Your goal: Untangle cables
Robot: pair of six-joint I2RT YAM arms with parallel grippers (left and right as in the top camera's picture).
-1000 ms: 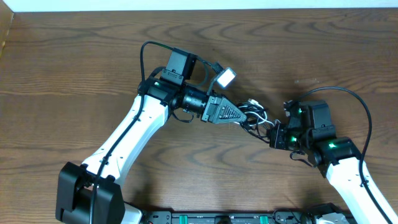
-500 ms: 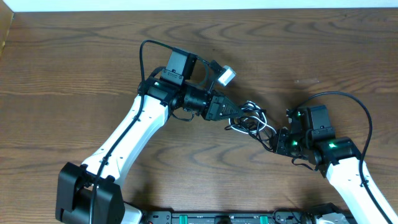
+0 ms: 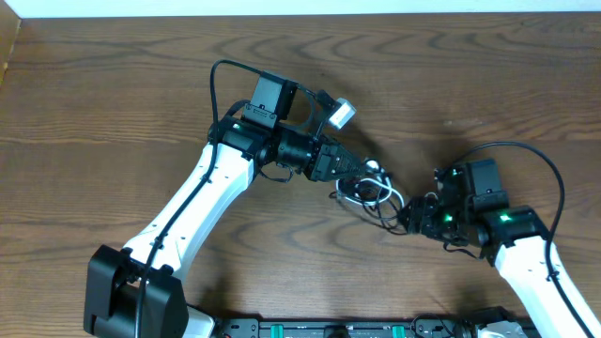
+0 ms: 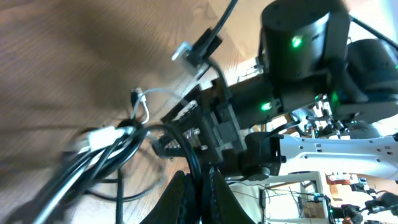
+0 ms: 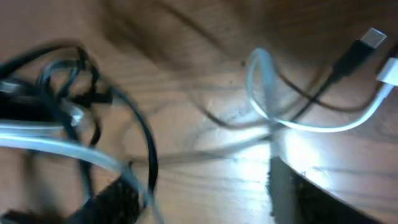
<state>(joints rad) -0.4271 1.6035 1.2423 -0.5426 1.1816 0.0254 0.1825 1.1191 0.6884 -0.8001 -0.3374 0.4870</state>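
Pinching the cables [image 3: 374,192] above the table [image 3: 113,94], the left gripper [image 3: 360,172] is pressing its fingers [image 4: 177,193] together on the black strands. The right gripper [image 3: 413,218] is hovering just beside them; only its wrist view is showing its fingers [image 5: 297,190] spread, with the white cord [image 5: 267,93] lying ahead.

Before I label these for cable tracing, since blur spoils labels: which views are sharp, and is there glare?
Overhead: sharp, evenly lit, cables distinct. Left wrist: motion-smeared at the left, the right arm sharper. Right wrist: blurred at the left and near the fingers, the cable ends at upper right sharper, with bright glare on the tabletop by the white cable.
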